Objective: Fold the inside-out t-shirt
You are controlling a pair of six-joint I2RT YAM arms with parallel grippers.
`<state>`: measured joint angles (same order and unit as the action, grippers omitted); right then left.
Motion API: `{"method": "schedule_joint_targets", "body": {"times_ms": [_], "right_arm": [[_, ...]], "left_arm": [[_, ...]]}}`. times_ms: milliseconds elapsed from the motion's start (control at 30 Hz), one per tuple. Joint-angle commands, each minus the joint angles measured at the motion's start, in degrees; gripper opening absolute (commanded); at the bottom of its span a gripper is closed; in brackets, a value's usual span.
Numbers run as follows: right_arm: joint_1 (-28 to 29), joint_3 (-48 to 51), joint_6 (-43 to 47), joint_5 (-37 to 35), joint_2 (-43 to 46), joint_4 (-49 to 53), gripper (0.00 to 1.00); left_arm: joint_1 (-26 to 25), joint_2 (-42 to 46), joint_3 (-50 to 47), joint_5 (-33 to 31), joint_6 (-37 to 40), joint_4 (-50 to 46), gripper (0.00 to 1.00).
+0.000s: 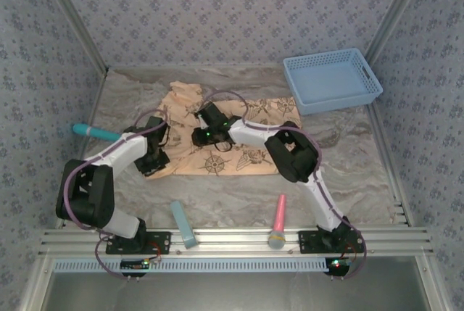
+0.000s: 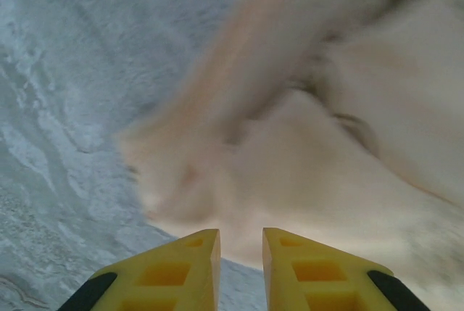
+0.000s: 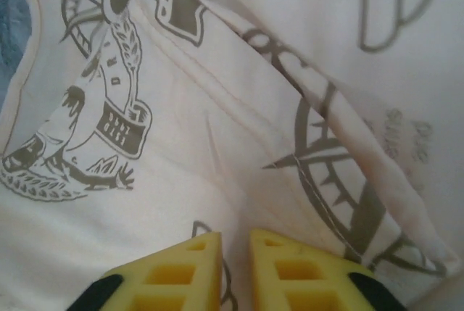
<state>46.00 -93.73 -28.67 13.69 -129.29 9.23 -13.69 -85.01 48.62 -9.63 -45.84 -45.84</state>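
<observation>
The inside-out t-shirt [image 1: 246, 155] lies spread on the table's middle, peach-tan with faded brown compass and ship prints. My left gripper [image 1: 154, 160] sits at the shirt's left edge. In the left wrist view its yellow fingers [image 2: 241, 233] stand a little apart, with bare table showing in the gap and the blurred cloth edge [image 2: 326, 144] just beyond the tips. My right gripper [image 1: 200, 139] is down on the shirt's upper middle. In the right wrist view its jaws [image 3: 235, 235] are narrowly apart over the cloth [image 3: 217, 108], where a soft crease runs up from the gap.
A blue basket [image 1: 332, 79] stands at the back right. A teal-handled tool [image 1: 94, 131] lies left of the shirt. Near the front rail are a light blue block [image 1: 183, 224] and a pink brush [image 1: 278, 218]. Patterned walls close in three sides.
</observation>
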Motion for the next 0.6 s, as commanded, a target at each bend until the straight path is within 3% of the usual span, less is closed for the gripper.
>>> {"method": "schedule_joint_targets", "body": {"times_ms": [0,100,200,300,433,567], "right_arm": [[-1.1,7.6,0.4,3.1,12.7,4.5,0.28],[-2.9,17.9,4.4,-0.8,22.6,6.2,0.35],[-7.3,30.4,5.3,0.6,30.8,4.5,0.40],[-13.1,40.0,4.0,-1.7,36.7,4.2,0.41],[-21.3,49.3,1.8,-5.9,42.2,3.8,0.41],[-25.5,53.9,0.7,-7.3,44.1,3.3,0.40]], "left_arm": [[0.5,-0.4,1.1,1.8,4.1,0.5,0.19],[-5.4,0.4,6.8,-5.3,6.2,-3.9,0.25],[-7.8,1.4,8.9,-1.7,6.8,-1.3,0.30],[-11.0,0.8,9.3,-2.0,7.8,3.9,0.37],[-11.0,-7.3,9.8,0.4,7.9,8.9,0.36],[-11.7,-15.2,11.8,-5.5,8.8,7.3,0.29]]}}
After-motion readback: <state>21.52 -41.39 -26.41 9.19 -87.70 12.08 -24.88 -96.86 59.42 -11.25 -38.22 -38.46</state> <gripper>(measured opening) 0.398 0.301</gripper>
